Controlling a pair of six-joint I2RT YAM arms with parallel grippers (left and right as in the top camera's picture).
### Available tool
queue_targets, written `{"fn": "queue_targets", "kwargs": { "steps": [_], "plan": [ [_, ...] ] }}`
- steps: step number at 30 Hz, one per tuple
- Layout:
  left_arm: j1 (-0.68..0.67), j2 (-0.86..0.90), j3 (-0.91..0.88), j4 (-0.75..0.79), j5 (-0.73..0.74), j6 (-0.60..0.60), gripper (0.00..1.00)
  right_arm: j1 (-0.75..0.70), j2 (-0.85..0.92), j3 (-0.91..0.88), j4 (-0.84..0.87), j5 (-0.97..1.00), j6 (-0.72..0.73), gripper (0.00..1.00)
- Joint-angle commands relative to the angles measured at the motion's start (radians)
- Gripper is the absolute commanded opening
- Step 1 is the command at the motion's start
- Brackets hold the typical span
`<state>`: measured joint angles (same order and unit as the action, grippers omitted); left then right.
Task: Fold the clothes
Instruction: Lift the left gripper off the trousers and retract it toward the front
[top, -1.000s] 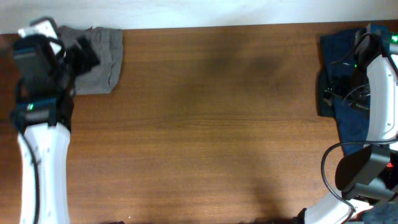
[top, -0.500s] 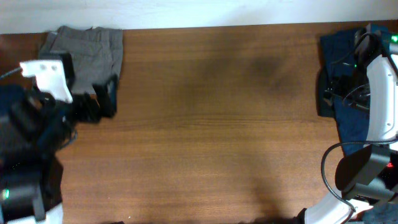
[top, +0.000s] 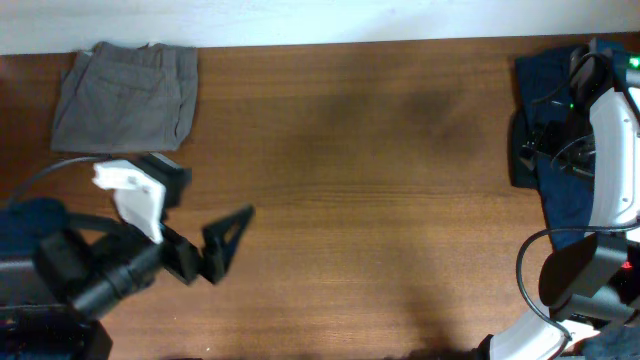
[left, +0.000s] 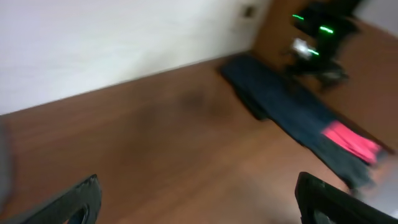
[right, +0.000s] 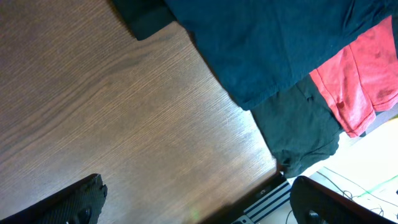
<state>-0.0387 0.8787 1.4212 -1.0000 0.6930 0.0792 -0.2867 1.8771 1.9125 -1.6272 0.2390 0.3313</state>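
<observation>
Folded grey-khaki shorts (top: 125, 97) lie flat at the table's far left corner, with nothing touching them. My left gripper (top: 232, 245) hangs open over bare wood, well in front of and to the right of the shorts. The left wrist view shows its fingertips (left: 84, 193) wide apart with only table between them. A heap of navy clothes (top: 548, 110) lies at the far right under my right arm (top: 612, 150). My right gripper (right: 205, 199) is open above the table's edge, beside a navy garment (right: 267, 43).
A red garment (right: 367, 74) and a dark green one (right: 305, 134) hang off the right table edge (right: 273, 180). In the left wrist view the navy pile (left: 280, 106) and the red cloth (left: 351, 140) appear far off. A white wall runs behind the table.
My left arm has drawn back from the grey shorts toward the front and swung right, leaving them uncovered and folded. The right arm has not moved.
</observation>
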Motion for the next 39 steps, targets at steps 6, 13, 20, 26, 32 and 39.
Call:
{"fn": "queue_targets", "kwargs": {
  "steps": [6, 13, 20, 26, 32, 39],
  "plan": [
    [-0.182, -0.002, -0.024, -0.007, -0.218, -0.055, 0.99, -0.003, -0.001, -0.002, -0.003, 0.016, -0.002, 0.99],
    [-0.181, -0.001, -0.024, -0.007, -0.518, -0.094, 0.99, -0.003, -0.001, -0.002, -0.002, 0.016, -0.002, 0.99],
    [-0.181, 0.003, -0.024, -0.034, -0.642, -0.093, 0.99, -0.003, -0.001, -0.002, -0.003, 0.016, -0.002, 0.99],
    [-0.181, 0.003, -0.024, -0.038, -0.641, -0.093, 0.99, -0.002, 0.003, -0.002, -0.003, 0.016, -0.002, 0.99],
    [-0.181, 0.003, -0.024, -0.038, -0.641, -0.093, 0.99, 0.016, -0.031, -0.002, -0.002, 0.016, -0.002, 0.99],
    [-0.181, 0.003, -0.024, -0.038, -0.641, -0.093, 0.99, 0.106, -0.233, -0.002, 0.013, 0.016, -0.002, 0.99]
  ]
}}
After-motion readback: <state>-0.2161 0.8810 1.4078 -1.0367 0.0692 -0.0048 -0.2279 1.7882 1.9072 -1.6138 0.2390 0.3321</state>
